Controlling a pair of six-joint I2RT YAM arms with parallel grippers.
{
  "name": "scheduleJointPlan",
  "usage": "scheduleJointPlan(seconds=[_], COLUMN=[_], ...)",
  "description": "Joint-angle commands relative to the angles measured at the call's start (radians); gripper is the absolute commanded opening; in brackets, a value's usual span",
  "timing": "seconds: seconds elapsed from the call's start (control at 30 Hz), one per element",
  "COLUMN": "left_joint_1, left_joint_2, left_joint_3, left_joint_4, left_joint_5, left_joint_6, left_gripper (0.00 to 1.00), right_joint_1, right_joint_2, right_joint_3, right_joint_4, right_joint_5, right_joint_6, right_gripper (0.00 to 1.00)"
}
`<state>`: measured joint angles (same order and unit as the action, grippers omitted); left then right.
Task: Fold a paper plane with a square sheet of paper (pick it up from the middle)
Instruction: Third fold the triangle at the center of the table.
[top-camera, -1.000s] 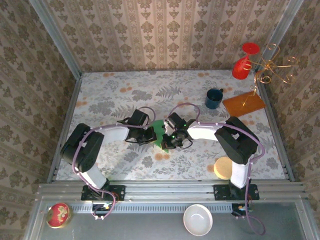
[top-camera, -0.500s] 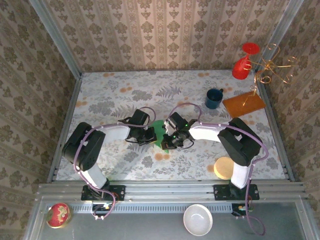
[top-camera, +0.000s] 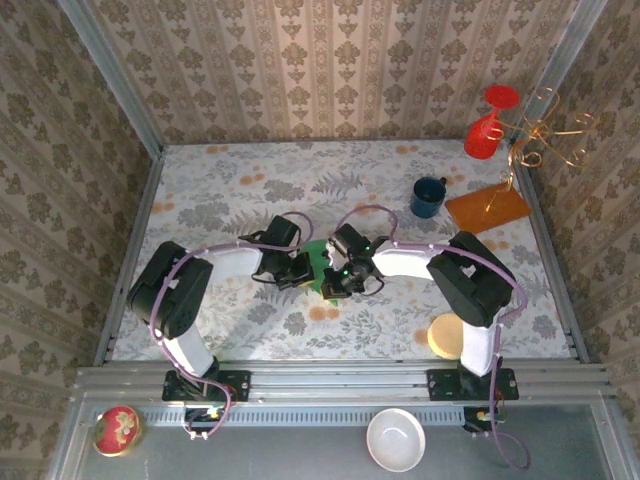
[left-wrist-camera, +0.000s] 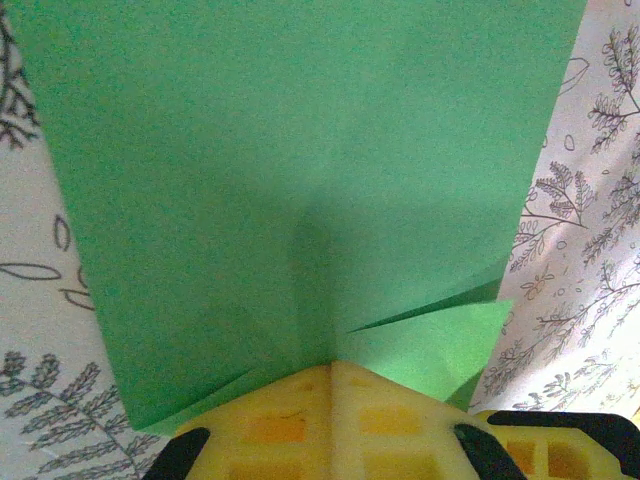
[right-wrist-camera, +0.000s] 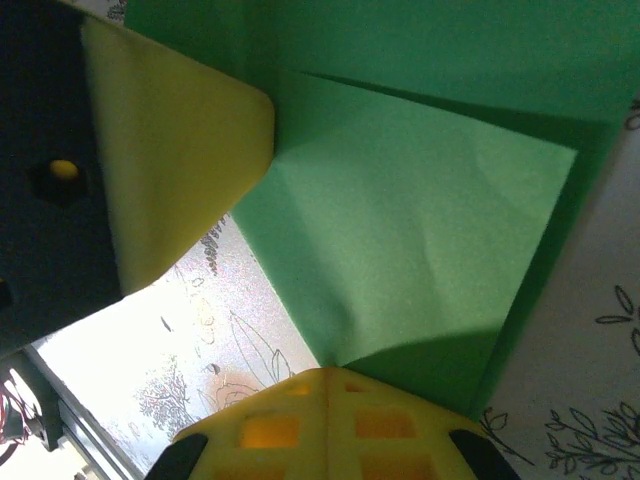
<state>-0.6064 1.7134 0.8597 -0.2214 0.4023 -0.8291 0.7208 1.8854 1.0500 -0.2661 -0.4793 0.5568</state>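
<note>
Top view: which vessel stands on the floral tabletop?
The blue mug, beside the orange-brown board. The white bowl sits on the near ledge; the red glass is at the wire stand.

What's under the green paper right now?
Floral table shows past both side edges of the paper. The patch directly beneath it is covered, so hidden. Both the left gripper and the right gripper are shut on the paper.
</note>
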Motion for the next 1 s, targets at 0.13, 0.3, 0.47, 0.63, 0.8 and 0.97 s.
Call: scheduleJointPlan(seconds=[0.13,0.3,0.47,0.63,0.8,0.97], left_joint_1=[0.027,0.028,0.027,0.025,0.02,0.02], left_joint_2=[0.074,0.069,0.066,0.068,0.071,0.074], left_joint_3=[-0.052,-0.052,-0.045,-0.044,-0.042,-0.041], left_joint_4=[-0.125,-0.115,-0.105,-0.095,-0.086,-0.088], left_joint_5=[-0.125,-0.113,-0.099,-0.094,-0.085,-0.084], left_joint_6=[0.017,0.022,0.022,0.018,0.012,0.011], left_gripper=[0.05,0.05,0.05,0.05,0.05,0.05], right_joint_1=[-0.003,-0.022,-0.024,-0.024,-0.017,-0.017], right_joint_2=[-0.073,-0.16,-0.255,-0.192,-0.077,-0.032], right_joint_3=[-0.219,-0.312,-0.262,-0.165,-0.077,-0.052], right_joint_4=[-0.005,0.047,0.085,0.101,0.078,0.031], right_joint_5=[-0.016,-0.03,-0.037,-0.024,-0.007,0.005], right_joint_6=[-0.007,0.005,0.013,0.018,0.027,0.002], right_gripper=[0.06,0.07,0.08,0.07,0.05,0.05])
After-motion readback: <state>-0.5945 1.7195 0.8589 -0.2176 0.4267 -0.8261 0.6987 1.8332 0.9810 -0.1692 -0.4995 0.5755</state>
